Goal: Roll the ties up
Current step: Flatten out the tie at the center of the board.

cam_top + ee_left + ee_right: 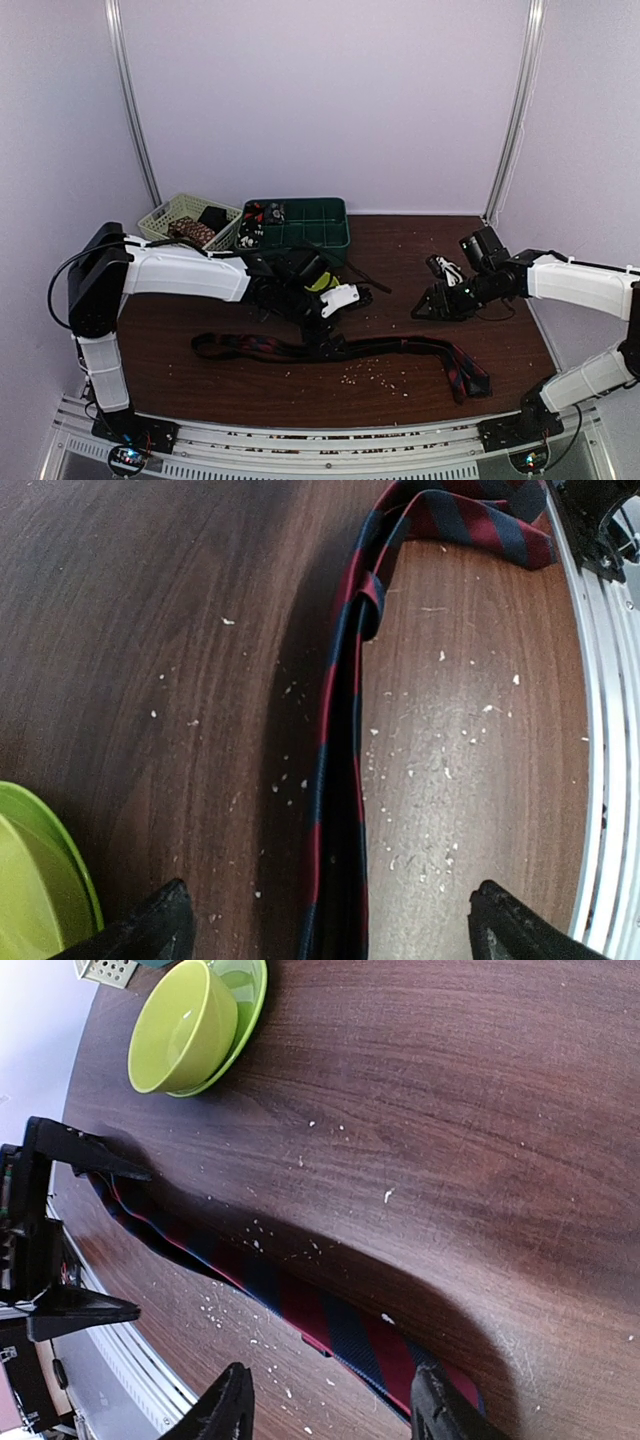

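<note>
striped tie lies stretched along table; left gripper fingers apart, straddling its narrow middle, probably to pin it; right gripper fingers apart near broader end, nothing held

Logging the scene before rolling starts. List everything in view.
tie: one, red and navy stripes, stretched along the near table
bowl: one, lime, on the plate
plate: one, lime, under the bowl
bin: one, dark green, back edge
basket: one, pale, left of the bin
crumbs: many, white, scattered by the tie
table: one, dark brown wood
left claw: open, over the tie
right claw: open, over the tie
</note>
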